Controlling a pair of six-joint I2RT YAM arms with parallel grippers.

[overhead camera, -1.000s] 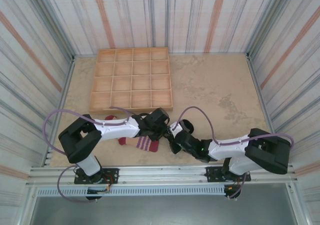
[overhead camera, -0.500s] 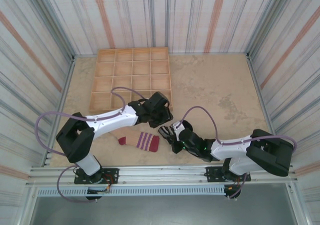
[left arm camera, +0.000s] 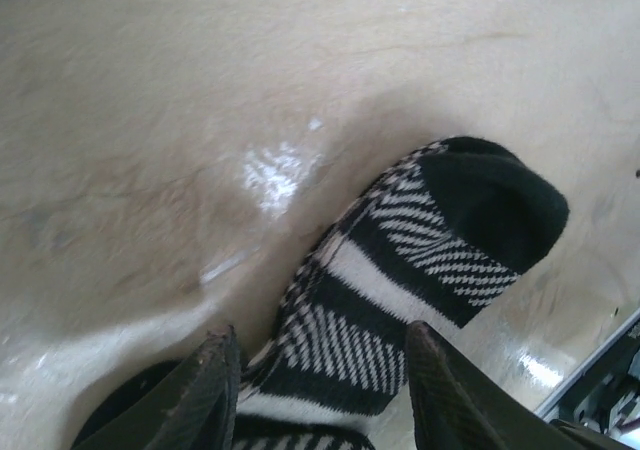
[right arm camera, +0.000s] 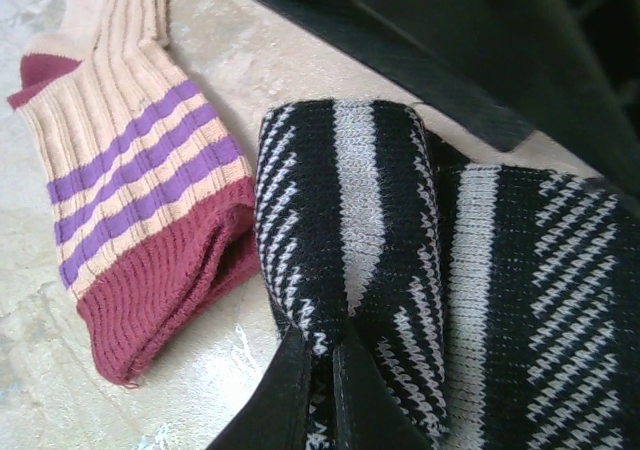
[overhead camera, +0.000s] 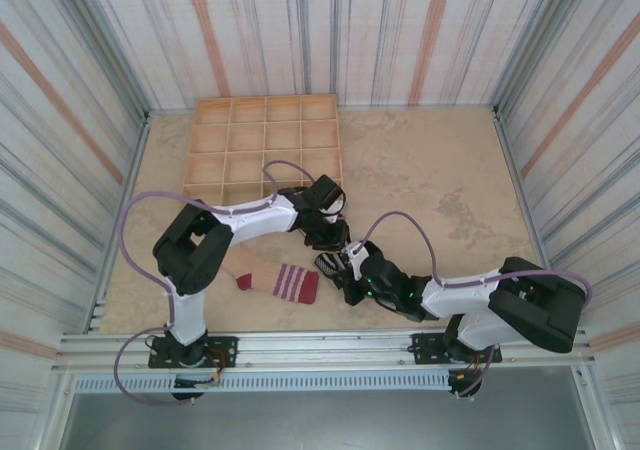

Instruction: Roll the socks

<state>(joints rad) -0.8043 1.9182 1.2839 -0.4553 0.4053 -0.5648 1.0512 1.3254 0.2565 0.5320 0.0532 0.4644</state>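
The black sock with grey-white stripes (overhead camera: 328, 262) lies partly folded at the table's near middle. My right gripper (overhead camera: 342, 270) is shut on its folded edge, and in the right wrist view the right gripper (right arm camera: 328, 370) pinches the black sock (right arm camera: 340, 230). My left gripper (overhead camera: 335, 238) hovers just behind it, open. In the left wrist view the left gripper (left arm camera: 320, 375) has its fingers either side of the black sock (left arm camera: 420, 260), whose black toe points away. The beige sock (overhead camera: 278, 281) with purple stripes and a dark red cuff lies flat to the left; its cuff end shows on the beige sock (right arm camera: 140, 220) in the right wrist view.
A wooden tray (overhead camera: 188, 160) of square compartments sits at the back left of the table. Striped walls close in the table on three sides. The left arm (right arm camera: 450, 50) reaches close behind the black sock.
My left arm has turned and moved slightly back, and now hovers just behind the black sock. The right gripper has kept its hold on the black sock and barely moved.
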